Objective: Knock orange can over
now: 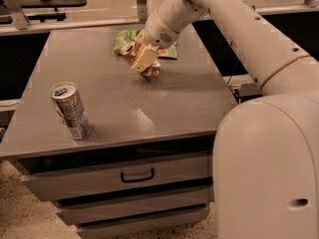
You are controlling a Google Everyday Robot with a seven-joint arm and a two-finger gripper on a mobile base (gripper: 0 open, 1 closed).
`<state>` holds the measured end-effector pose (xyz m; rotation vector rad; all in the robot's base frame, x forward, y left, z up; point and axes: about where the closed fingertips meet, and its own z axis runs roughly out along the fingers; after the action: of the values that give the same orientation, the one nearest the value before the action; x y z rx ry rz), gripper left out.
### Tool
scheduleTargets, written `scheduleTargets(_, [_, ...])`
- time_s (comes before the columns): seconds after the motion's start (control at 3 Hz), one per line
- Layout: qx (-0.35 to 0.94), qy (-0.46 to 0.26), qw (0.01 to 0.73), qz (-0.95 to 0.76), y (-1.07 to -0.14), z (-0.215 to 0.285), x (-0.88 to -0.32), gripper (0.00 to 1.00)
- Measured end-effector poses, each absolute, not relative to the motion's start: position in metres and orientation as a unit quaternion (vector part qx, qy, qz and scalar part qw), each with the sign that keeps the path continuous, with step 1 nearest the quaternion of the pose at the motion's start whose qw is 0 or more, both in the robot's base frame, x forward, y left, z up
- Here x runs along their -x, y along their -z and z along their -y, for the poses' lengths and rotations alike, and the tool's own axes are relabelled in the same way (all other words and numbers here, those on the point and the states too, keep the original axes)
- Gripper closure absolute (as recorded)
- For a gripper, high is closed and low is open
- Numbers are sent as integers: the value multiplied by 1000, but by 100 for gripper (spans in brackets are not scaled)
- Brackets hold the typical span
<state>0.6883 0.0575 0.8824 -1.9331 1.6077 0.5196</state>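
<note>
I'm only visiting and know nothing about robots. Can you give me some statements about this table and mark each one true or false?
1. The short copper-orange metal can stands upright. False: it leans, with its silver top toward the left.
2. The tall slim silver-grey can stands upright near the front left of the grey table. True.
3. The gripper is at the silver-grey can. False: it is at the orange can, farther back.
4. A crumpled green packet lies behind the orange can. True.

Single cam, high beside arm [234,29], looks down at claw [143,59] over cabinet [164,103] rear.
</note>
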Motion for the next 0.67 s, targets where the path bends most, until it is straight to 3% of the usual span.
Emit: scheduleTargets(0.67, [742,-208,268,-577,-867,-81,-688,35])
